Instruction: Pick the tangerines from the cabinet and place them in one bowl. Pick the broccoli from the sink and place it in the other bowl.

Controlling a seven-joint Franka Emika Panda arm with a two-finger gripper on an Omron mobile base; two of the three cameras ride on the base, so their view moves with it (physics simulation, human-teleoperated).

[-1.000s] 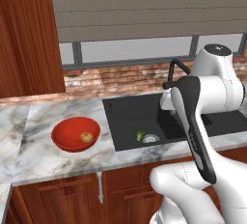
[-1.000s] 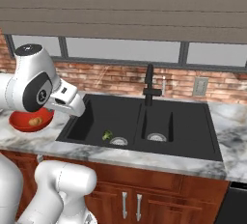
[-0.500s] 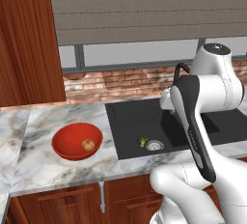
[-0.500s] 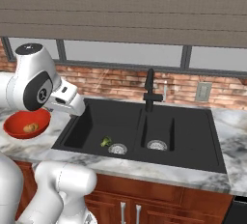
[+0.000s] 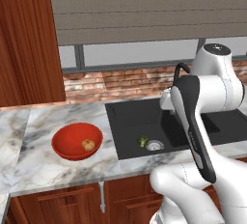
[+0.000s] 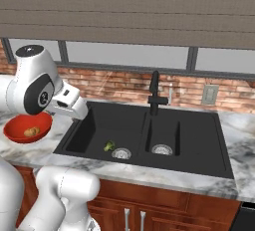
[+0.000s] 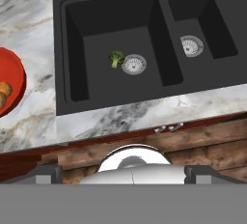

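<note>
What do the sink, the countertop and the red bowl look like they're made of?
Sink: matte black, likely composite or coated stone, since it shows no glare; its drains are shiny metal. Countertop: polished marble look, white with grey veins. Red bowl: glossy and evenly coloured with a soft highlight, so glazed ceramic or plastic; the look leaves that open.

A small lumpy green broccoli floret (image 5: 143, 141) (image 6: 109, 146) (image 7: 115, 58) with a pale stem lies on the floor of the larger basin of the matte black double-basin sink (image 5: 130, 119) (image 6: 199, 145) (image 7: 72, 35), just beside that basin's round silver drain. On the marble counter beside the sink stands a round, shallow, glossy red bowl (image 5: 65, 143) (image 6: 15, 128) (image 7: 14, 80), upright. Inside it lie small round orange-tan tangerines (image 5: 88, 145) (image 6: 31, 132) (image 7: 4, 89); the hand view shows two, touching each other.
</note>
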